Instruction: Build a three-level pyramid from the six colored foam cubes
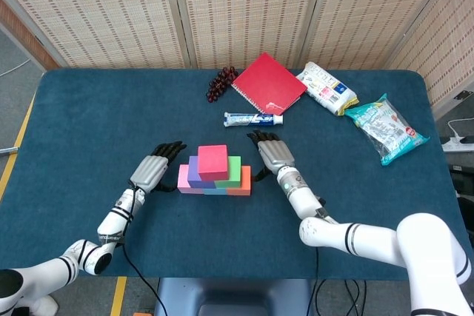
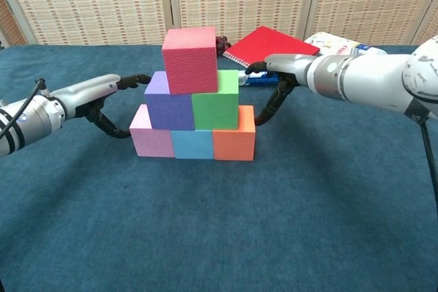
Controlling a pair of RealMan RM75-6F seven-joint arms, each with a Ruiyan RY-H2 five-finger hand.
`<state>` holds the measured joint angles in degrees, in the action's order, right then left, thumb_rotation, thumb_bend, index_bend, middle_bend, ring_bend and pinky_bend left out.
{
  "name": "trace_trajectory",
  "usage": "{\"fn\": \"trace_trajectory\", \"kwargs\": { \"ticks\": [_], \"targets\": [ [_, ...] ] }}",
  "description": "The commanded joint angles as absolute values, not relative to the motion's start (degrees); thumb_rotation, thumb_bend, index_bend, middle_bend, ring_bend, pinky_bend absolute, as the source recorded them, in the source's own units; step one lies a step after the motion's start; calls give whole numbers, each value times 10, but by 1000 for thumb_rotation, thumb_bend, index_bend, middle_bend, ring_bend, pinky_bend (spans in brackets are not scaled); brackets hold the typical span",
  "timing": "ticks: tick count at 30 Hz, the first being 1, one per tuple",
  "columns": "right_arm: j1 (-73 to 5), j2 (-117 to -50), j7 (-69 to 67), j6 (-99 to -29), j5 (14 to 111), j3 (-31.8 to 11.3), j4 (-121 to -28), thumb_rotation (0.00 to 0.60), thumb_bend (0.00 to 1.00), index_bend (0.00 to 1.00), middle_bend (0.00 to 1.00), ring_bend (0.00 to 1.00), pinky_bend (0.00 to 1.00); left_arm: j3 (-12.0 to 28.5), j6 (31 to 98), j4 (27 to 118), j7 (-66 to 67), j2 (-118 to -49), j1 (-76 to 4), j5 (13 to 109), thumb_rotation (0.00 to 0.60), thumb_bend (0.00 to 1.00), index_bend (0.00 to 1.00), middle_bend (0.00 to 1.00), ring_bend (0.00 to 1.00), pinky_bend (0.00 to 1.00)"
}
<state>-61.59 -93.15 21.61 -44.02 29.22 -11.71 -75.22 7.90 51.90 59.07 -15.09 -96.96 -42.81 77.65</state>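
From the head view, the pyramid [image 1: 215,171] is standing just below the toothpaste tube [image 1: 253,119]. The left hand [image 1: 153,172] is sitting at its left flank and the right hand [image 1: 271,156] at its right, fingers spread wide, gripping nothing.

In the chest view, the red cube [image 2: 190,59] is sitting atop the purple cube [image 2: 168,106] and green cube [image 2: 215,104]; the right thumb is touching the orange cube [image 2: 234,140].

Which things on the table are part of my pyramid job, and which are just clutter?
Job: red cube, purple cube, green cube, pink cube, light blue cube, orange cube.

Clutter: red notebook, toothpaste tube, grapes, two snack bags.
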Motion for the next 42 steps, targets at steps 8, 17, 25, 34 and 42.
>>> {"fn": "trace_trajectory", "kwargs": {
  "ticks": [8,17,25,34,42],
  "targets": [
    [-620,-938,225,-440,288,-122,-743,600,0,0,7,0,0,78,518,583,-161,-976,-431,784,600,282,0,0,0,28],
    [-618,-932,232,-443,286,-123,-753,600,0,0,7,0,0,79,520,584,-163,-975,-431,787,600,279,0,0,0,28],
    [-610,-911,241,-451,282,-117,-781,600,0,0,7,0,0,77,525,594,-157,-964,-424,785,600,279,0,0,0,27],
    [-607,-898,247,-455,279,-113,-800,600,0,0,7,0,0,78,530,608,-147,-952,-419,783,600,280,0,0,0,27],
    [-573,-815,239,-500,326,-107,-904,600,0,0,7,0,0,80,571,648,-128,-905,-391,780,600,282,0,0,0,28]
  ]
}}
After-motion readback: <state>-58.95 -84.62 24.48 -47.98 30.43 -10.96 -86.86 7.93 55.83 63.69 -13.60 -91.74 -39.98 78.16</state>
